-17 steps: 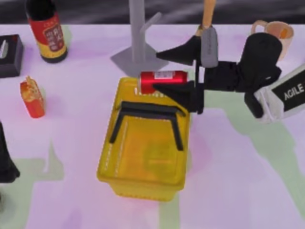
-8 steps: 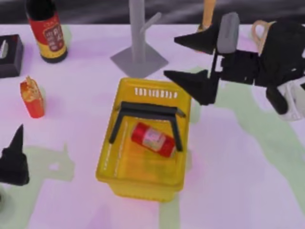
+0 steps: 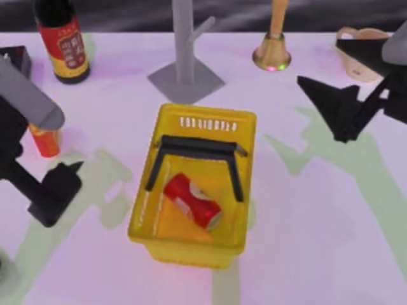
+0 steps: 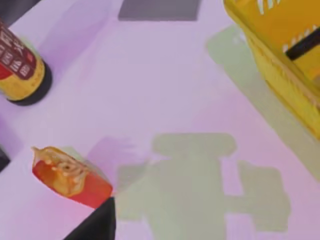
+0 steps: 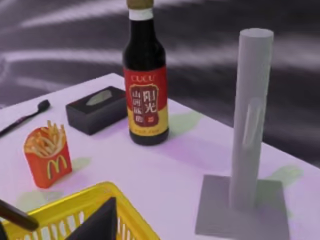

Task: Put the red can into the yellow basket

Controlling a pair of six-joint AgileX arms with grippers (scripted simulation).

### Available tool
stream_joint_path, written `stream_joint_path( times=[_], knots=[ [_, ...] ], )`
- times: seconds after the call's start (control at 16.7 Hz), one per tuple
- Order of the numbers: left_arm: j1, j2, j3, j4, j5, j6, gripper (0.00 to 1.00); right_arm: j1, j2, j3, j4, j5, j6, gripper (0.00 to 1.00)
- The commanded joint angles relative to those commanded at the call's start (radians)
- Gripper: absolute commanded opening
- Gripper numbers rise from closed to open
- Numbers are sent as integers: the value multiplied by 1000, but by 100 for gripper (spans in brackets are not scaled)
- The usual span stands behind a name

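Note:
The red can point(image 3: 193, 201) lies on its side on the floor of the yellow basket point(image 3: 206, 113), under the black handle point(image 3: 197, 147). Nothing touches it. My right gripper point(image 3: 318, 61) hangs open and empty at the table's back right, well away from the basket; one of its fingers point(image 5: 100, 220) shows in front of the basket's rim point(image 5: 105, 192). My left gripper point(image 3: 54, 152) is open and empty to the left of the basket, one black finger point(image 3: 63, 178) pointing at it. A basket corner point(image 4: 280, 55) appears in the left wrist view.
A dark bottle with a red label point(image 3: 62, 41), a black tissue box point(image 3: 19, 60) and a red fries carton point(image 3: 46, 141) stand at the left. A grey stand point(image 3: 184, 70), a brass bell point(image 3: 272, 54) and a pale mug point(image 3: 356, 60) line the back.
The right gripper let go of the can above the basket's far rim. The can fell in and settled, and the right arm drew back to the right. The left arm swung in from the left edge.

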Motion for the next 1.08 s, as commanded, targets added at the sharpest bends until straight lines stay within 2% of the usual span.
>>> stream_joint_path(
  times=[0.42,0.66,0.78,0.9,1.08],
  knots=[
    [-200,644,589,-408,-16,304,100,-97,-745,-368,-363,335,-1,100],
    [-292,961,871,-589,-38,440,100,-143,-1128,-522,-537,499,7,100],
    [-326,1088,981,-658,-50,490,100,-160,-1272,-577,-603,563,12,100],
    [-350,1181,1064,-708,-62,526,100,-173,-1377,-615,-652,612,17,100],
    [-369,1252,1129,-746,-73,553,100,-182,-1453,-641,-688,648,21,100]
  ],
)
